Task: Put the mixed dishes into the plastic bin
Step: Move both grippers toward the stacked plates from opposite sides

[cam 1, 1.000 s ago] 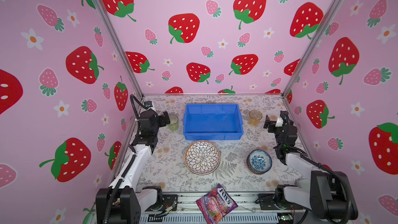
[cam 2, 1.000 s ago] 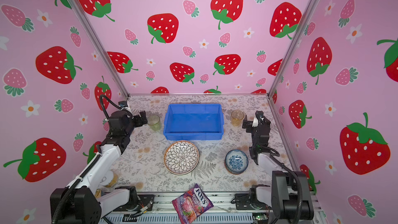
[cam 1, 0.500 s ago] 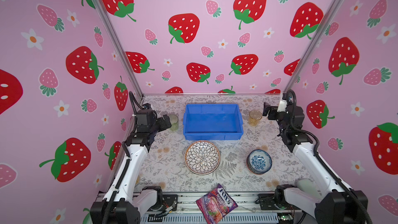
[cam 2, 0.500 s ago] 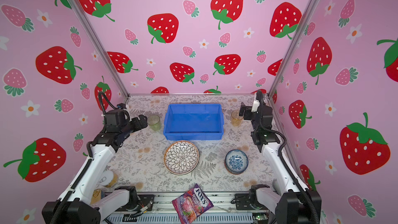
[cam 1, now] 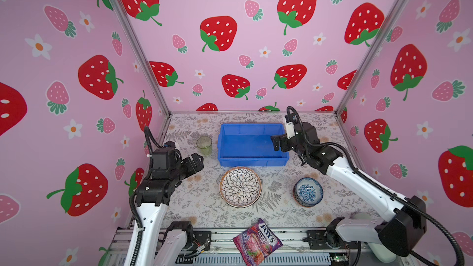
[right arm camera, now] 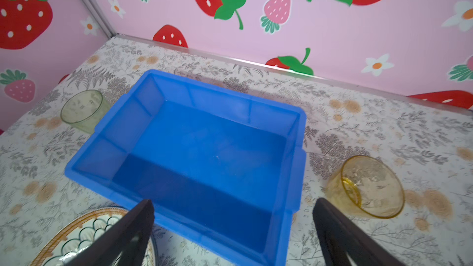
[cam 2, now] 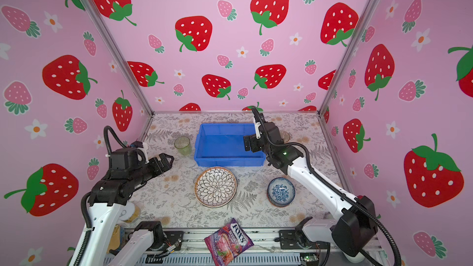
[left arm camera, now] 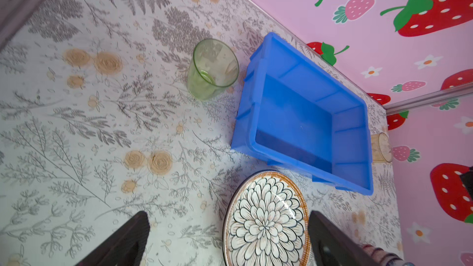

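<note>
While the plastic bin (cam 1: 252,161) is empty, I'm pre-grasp: left jaws and right jaws both spread, holding nothing. Green tumbler (cam 1: 204,145) and amber tumbler (right arm camera: 368,188) flank the bin; petal plate (cam 1: 240,186) and blue bowl (cam 1: 308,191) sit before it. Next, probably: right jaws straddle amber tumbler's wall.

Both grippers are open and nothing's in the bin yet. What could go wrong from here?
The amber tumbler stands close beside the plastic bin, right by the right gripper; a swing there may topple it. The petal plate lies flat near the bin's front wall, so a grip on its rim could slip or shove the bin.
</note>
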